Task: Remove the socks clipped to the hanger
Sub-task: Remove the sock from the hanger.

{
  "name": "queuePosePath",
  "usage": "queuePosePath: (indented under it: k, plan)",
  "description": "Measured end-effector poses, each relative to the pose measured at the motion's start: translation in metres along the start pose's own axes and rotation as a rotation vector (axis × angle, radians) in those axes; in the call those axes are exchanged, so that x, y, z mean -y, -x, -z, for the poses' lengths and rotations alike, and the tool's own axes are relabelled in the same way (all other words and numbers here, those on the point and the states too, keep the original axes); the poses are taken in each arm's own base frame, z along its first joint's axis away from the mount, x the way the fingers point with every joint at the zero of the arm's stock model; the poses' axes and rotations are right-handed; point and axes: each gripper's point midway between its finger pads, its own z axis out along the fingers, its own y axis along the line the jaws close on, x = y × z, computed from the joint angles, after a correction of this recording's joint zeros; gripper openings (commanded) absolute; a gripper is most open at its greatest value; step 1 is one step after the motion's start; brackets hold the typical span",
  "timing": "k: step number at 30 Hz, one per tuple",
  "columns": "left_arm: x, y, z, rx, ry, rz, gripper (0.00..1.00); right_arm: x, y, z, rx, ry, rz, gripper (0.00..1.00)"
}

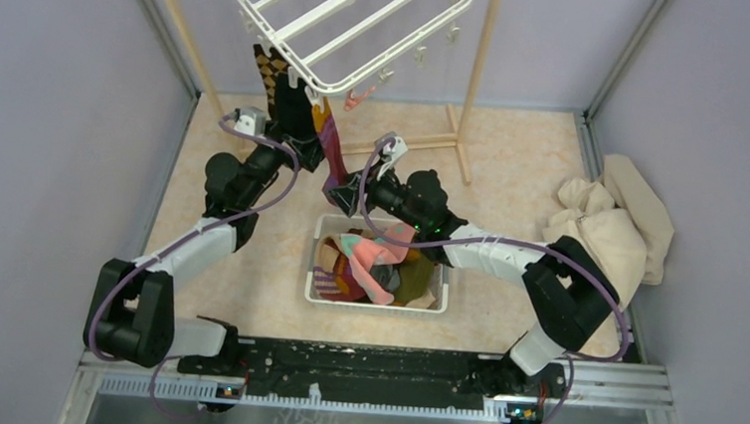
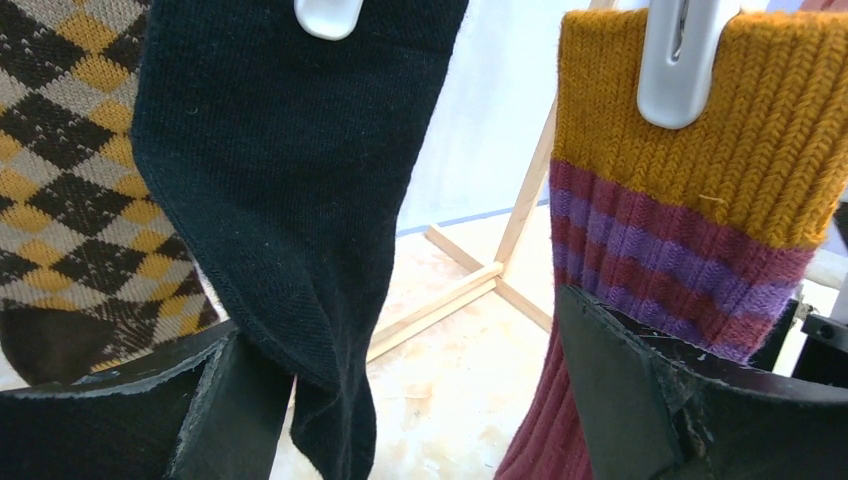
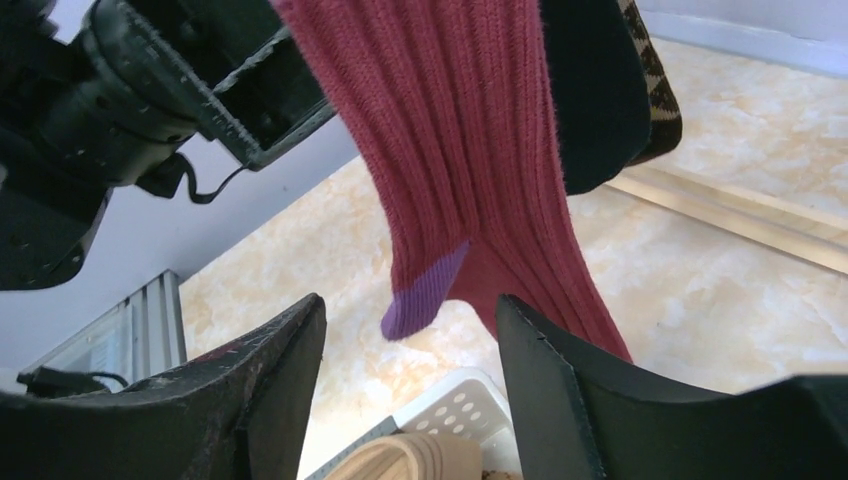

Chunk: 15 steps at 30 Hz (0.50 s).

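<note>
The white hanger (image 1: pixel 349 21) hangs at the top of the overhead view with socks clipped along its near-left rim. In the left wrist view a brown argyle sock (image 2: pixel 70 180), a black sock (image 2: pixel 270 200) and a maroon-striped sock (image 2: pixel 690 200) with a mustard cuff hang from white clips (image 2: pixel 685 60). My left gripper (image 2: pixel 430 400) is open; the black sock's toe dangles just inside its left finger (image 2: pixel 230 410). My right gripper (image 3: pixel 410 370) is open below the maroon sock (image 3: pixel 470 150). Its purple heel (image 3: pixel 425 295) hangs just above the gap, and the foot runs behind the right finger (image 3: pixel 550 380).
A white slotted basket (image 1: pixel 318 290) holding several loose socks sits on the floor under the right arm. The wooden pole rack (image 1: pixel 475 79) stands behind the hanger. A beige cloth heap (image 1: pixel 609 228) lies at the right wall. A small pink clip (image 1: pixel 359 96) also hangs from the frame.
</note>
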Motion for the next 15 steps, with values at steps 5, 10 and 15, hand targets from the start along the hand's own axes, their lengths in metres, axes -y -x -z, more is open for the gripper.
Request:
queuePosePath:
  k: [5,10,15]
  plan:
    - [0.001,0.002,0.001,0.001,0.005,-0.007,0.99,0.005,-0.004,-0.009,0.011,-0.033,-0.028,0.57]
    - [0.004,0.005,0.001,0.006,0.002,-0.012,0.99,0.007,0.0,-0.015,0.035,-0.067,-0.057,0.52]
    - [0.006,0.008,0.003,0.009,0.003,-0.018,0.99,0.011,0.006,-0.025,0.069,-0.087,-0.087,0.46]
